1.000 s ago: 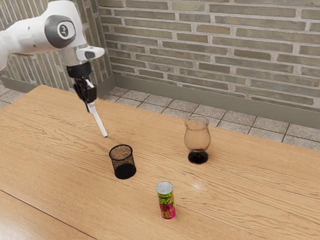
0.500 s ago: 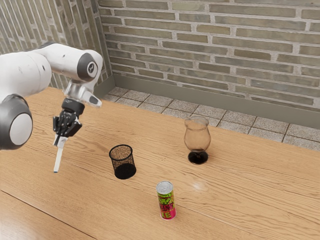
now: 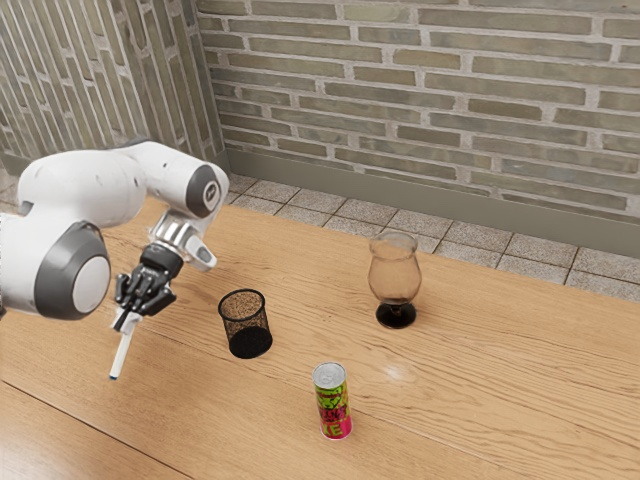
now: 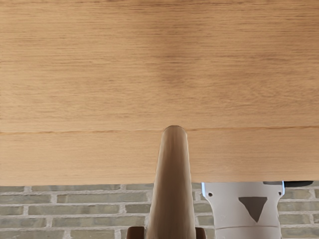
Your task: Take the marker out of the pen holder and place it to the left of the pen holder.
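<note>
In the exterior view my gripper (image 3: 130,318) is shut on the white marker (image 3: 122,352), which hangs tilted from the fingers with its dark-tipped end downward. The black mesh pen holder (image 3: 246,324) stands upright on the table, toward the exterior view's right from my gripper and apart from it, with nothing inside. In the wrist view the marker (image 4: 174,184) extends out over the wood between the two fingertips of my gripper (image 4: 169,233). Whether the marker's lower end touches the table I cannot tell.
A colorful can (image 3: 333,402) stands nearer the camera, beyond the pen holder toward the exterior view's right. Farther back is a glass vase (image 3: 395,272) with a black base. The wooden table (image 3: 500,370) extends around them, and a brick wall (image 3: 430,110) rises behind.
My hand swung from behind the pen holder toward the camera and the exterior view's left, carrying the marker, then came lower. The pen holder, can and vase stayed put.
</note>
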Motion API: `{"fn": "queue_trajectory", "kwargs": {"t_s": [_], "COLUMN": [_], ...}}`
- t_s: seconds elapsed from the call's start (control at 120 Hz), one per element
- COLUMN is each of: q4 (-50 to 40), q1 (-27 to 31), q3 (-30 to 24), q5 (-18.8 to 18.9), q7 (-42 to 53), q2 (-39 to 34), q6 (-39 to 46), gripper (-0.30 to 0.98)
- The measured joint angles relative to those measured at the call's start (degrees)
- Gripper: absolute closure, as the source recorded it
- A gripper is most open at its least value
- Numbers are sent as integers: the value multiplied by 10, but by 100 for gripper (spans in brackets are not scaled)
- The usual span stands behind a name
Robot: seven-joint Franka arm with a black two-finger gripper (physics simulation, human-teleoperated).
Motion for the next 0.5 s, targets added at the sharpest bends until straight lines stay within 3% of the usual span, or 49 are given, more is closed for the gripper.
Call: {"fn": "queue_trajectory", "kwargs": {"t_s": [0.35,0.433,0.5], "q4": [28,31,32], "q1": [0,0,0], "q3": [0,-1,-3], "q5": [-3,-6,-9], "q7": [-21,-26,-30], "q2": [36,39,39], "q6": [27,30,33], "gripper": [73,67,55]}}
